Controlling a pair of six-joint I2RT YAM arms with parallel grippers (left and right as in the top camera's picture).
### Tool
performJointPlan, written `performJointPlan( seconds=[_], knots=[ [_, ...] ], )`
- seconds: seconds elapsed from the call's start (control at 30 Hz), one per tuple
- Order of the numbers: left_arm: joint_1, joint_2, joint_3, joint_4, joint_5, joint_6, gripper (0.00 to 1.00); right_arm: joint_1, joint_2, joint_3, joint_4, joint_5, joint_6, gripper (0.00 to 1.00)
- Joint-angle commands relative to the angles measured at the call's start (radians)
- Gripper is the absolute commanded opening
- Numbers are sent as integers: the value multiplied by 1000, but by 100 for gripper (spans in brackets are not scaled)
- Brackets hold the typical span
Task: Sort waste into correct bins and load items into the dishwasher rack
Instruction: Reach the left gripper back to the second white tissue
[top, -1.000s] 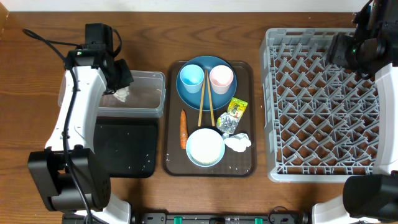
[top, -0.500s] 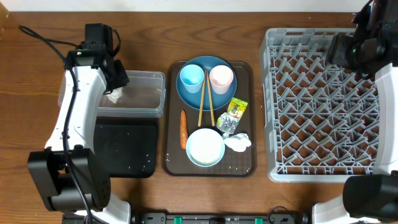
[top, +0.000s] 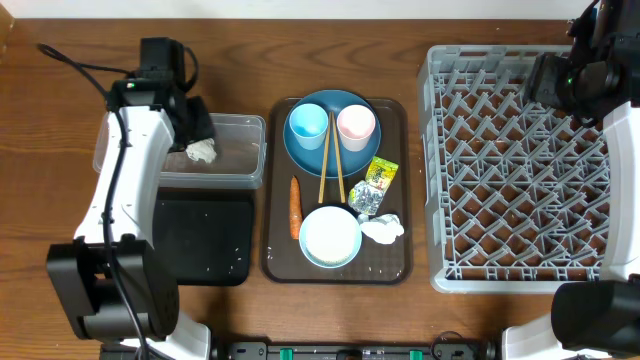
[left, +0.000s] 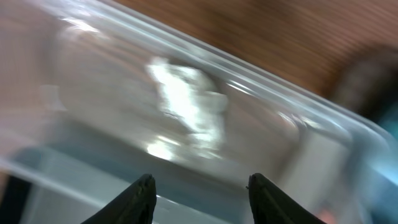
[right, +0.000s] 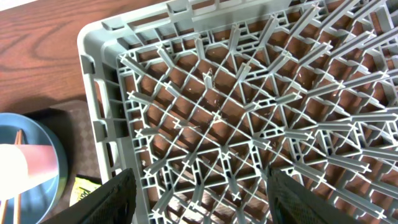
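A crumpled tissue (top: 202, 151) lies loose inside the clear tub (top: 250, 120) at the upper left of the overhead view, near the tub's middle and touching nothing but its floor. It is a longish lump and runs from upper left to lower right in the left wrist view. The tub itself runs lengthwise left to right.

The left gripper (left: 199, 190) hangs just above it with its fingers spread and nothing between them. This looks like the end of a drop, with one piece of waste binned.

The next move probably calls for lifting clear of the tub wall and crossing to the brown tray (top: 275, 250) at centre. There a second tissue (top: 382, 229), a snack wrapper (top: 380, 173) and a carrot (top: 295, 207) wait. The carrot's long axis runs top to bottom in the frame, so a grip would best close across it from the sides.

The right gripper (right: 199, 193) hovers over the upper corner of the grey rack (top: 520, 170), fingers apart and empty.
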Motion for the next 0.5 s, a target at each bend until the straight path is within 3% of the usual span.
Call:
performJointPlan(
  seconds=[0.0,0.2,0.33,0.47],
  knots=[
    [-72,-65,34,-29,295,104,50,-3,-2,17,2,-1,14,67],
    [-237,-91,34,-82,449,129,47,-3,-2,17,16,-1,14,67],
    [-368,-90,32,-94,447,169,47,-3,-2,17,16,-1,14,67],
    [-506,-87,27,-69,352,183,47,-3,-2,17,18,-1,14,67]
  ],
)
